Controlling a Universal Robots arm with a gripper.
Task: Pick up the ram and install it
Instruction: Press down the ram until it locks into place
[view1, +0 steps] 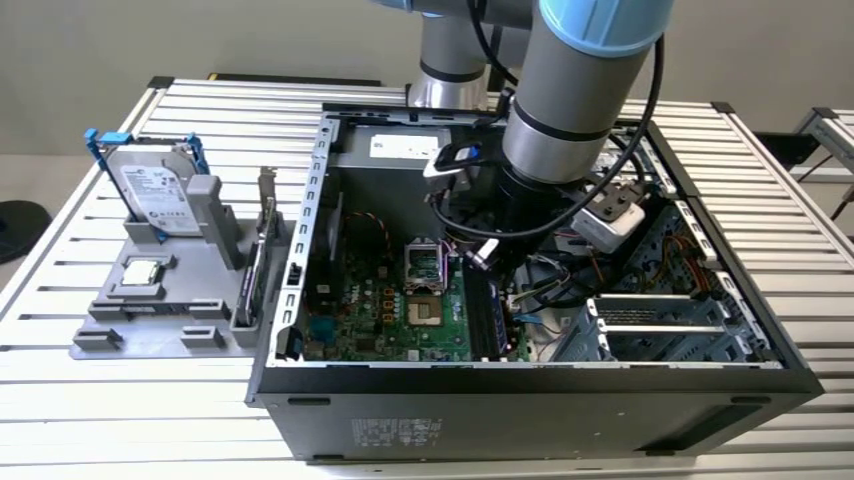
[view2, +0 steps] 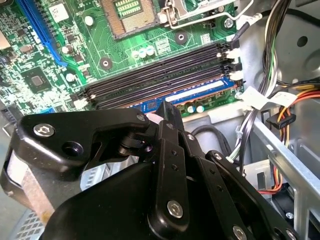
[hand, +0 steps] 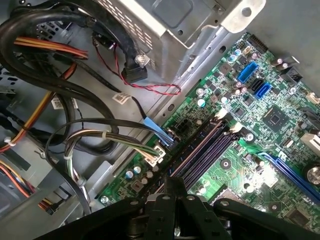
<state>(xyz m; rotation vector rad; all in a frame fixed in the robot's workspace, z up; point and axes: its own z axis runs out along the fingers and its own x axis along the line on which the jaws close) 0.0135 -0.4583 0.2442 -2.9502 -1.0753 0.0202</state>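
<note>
The ram, a long thin dark blue-green circuit-board stick (view2: 192, 96), is lying along the outermost of the long black plastic memory slots (view2: 160, 75) on the green motherboard (view2: 45, 55), its blue edge showing in the second wrist view just beyond the tip of the black robot hand (view2: 167, 112). The hand is pressing down at one end of the stick, with its black linkage arms drawn together; whether its fingers are actually clamping the stick or merely resting on it, I cannot tell. In the first wrist view the hand (hand: 172, 187) is sitting directly over the same row of slots (hand: 205, 150), beside a bundle of black, yellow and orange cables (hand: 60, 105). In the exterior view the grey robot arm with a light blue joint cap (view1: 567, 110) is reaching down into the open black computer case (view1: 534, 400), which is lying on the slatted silver metal worktop (view1: 80, 400). Towards the exterior view's left, a grey plastic holder (view1: 174, 300) is standing right beside the case, carrying an upright silver hard drive in a blue frame (view1: 154, 190).
</note>
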